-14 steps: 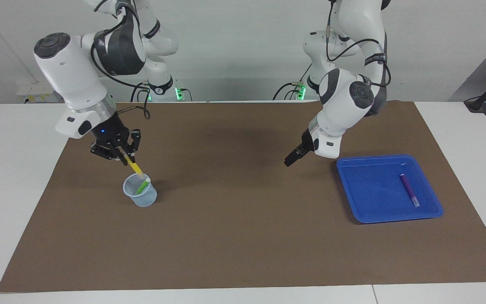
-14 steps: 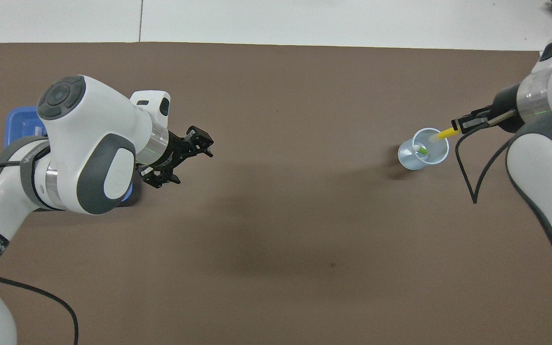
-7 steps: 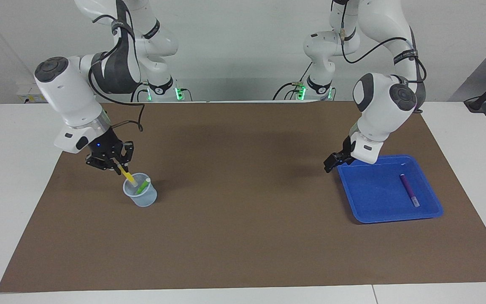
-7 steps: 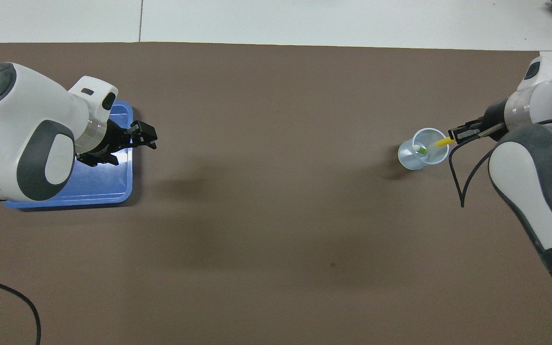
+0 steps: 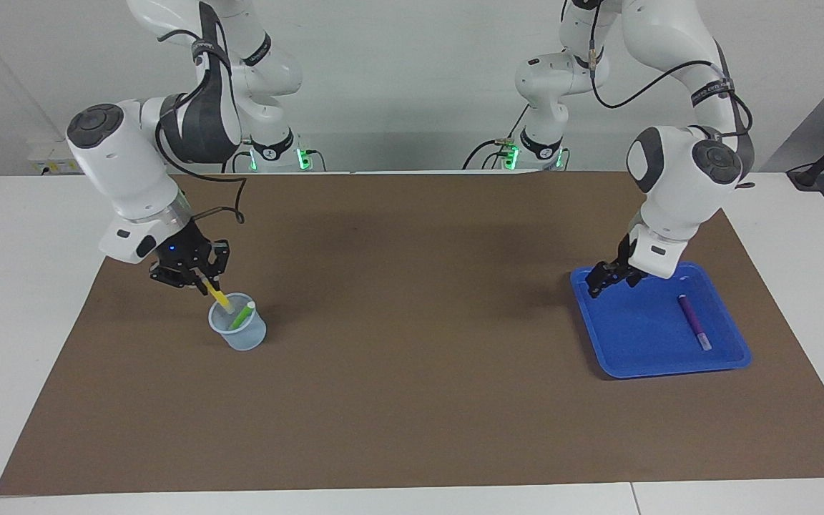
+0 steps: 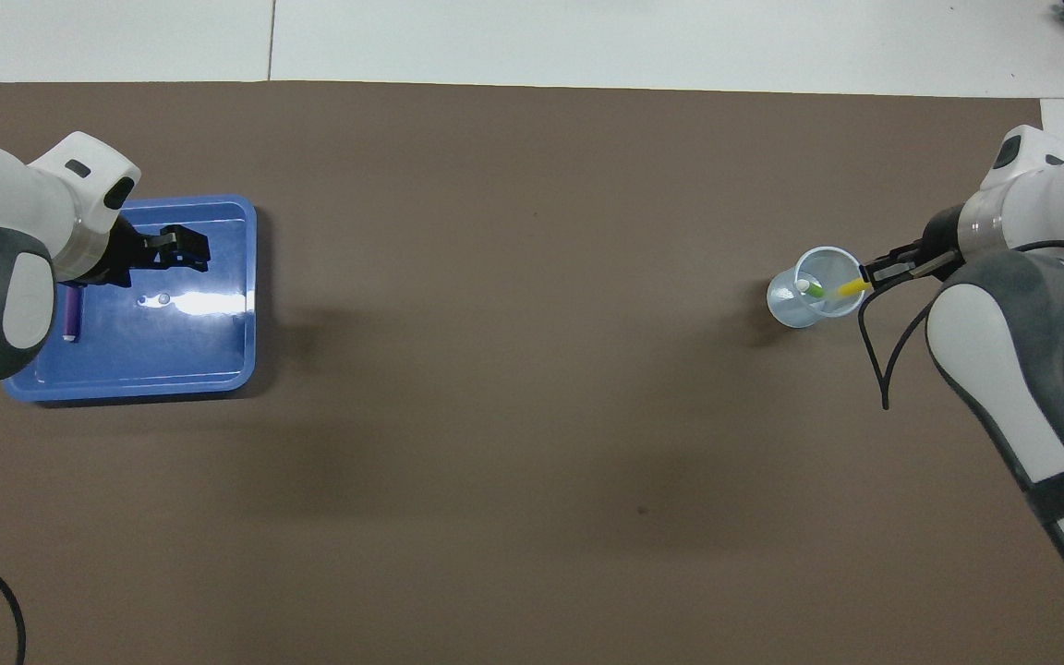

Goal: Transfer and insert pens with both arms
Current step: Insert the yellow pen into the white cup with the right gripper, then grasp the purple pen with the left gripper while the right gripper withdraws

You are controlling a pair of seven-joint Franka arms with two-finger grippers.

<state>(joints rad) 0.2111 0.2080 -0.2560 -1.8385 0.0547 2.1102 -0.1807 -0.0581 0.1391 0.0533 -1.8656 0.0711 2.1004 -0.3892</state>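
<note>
Find the clear cup (image 5: 240,335) at about 9 o'clock on the brown mat (image 5: 412,400) in the facing view, with the green pen (image 5: 242,313) already standing inside and leaning toward 1 o'clock. Note the right gripper (image 5: 203,280) just above the rim at 10 o'clock, pinching the yellow pen (image 5: 218,295) by the upper end, with the lower tip already inside the mouth of the cup.

To finish this insertion well:
- Lower a little more along the pen's own slant, from 10 o'clock toward 4 o'clock, not straight down.
- Avoid pushing on the rim; probably a light cup, easy to tip or slide.
- Leave room for the green pen instead of pressing it aside.
- Release only with the tip deep enough, so as not to let the pen fall out over the edge.

Look then to 3 o'clock on the mat for the blue tray (image 5: 669,368). See the left gripper (image 5: 609,277) over its 10 o'clock corner, seemingly spread and holding nothing. Aim it next at the purple pen (image 5: 694,322), lying flat in the tray from 11 to 5 o'clock, well apart from the gripper. Turn the wrist across the pen before descending.
</note>
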